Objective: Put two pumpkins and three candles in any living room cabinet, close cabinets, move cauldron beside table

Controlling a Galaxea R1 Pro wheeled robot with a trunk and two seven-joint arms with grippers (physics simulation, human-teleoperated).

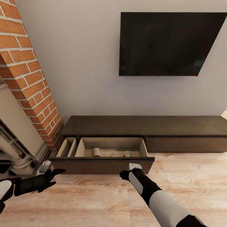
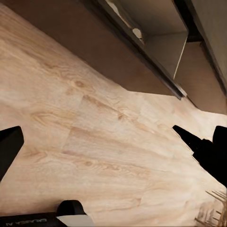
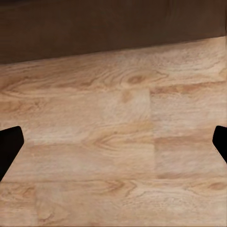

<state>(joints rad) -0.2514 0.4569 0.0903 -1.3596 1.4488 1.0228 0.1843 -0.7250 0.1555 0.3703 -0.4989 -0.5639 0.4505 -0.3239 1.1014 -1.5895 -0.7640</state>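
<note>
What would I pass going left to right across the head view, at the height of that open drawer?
Fireplace surround → brick column → narrow drawer compartment → lying candle → two more candles → closed cabinet front.

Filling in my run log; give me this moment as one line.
cabinet drawer open | three candles inside | left gripper open, empty | right gripper open, empty, before drawer front | pumpkins unseen

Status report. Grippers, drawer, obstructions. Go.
Left gripper open, empty, over floor. Right gripper open, empty, just short of the drawer front. Cabinet drawer pulled out, three candles inside, one lying on its side. No obstruction seen.
</note>
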